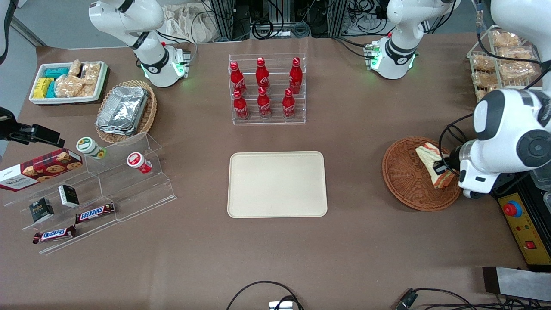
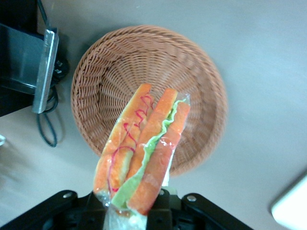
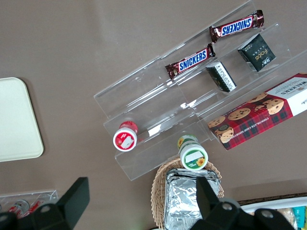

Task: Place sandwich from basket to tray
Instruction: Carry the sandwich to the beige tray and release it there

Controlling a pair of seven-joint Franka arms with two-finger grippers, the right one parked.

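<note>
The sandwich (image 2: pixel 141 153) hangs wrapped in my end effector (image 2: pixel 132 203), pinched at one end just above the basket (image 1: pixel 407 178). It seems lifted clear, though I can't be sure. Soft bread and slick film: gentle pressure, a grip low on the crust. The tray (image 1: pixel 277 184) lies toward mid-worktop.

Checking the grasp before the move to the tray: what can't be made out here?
- Gripper fingertips: left wrist view, hidden by the sandwich and cut by the frame edge.
- Sandwich's contact with the basket: front view, masked by the arm.
- Tray: left wrist view, only a corner shows.
</note>
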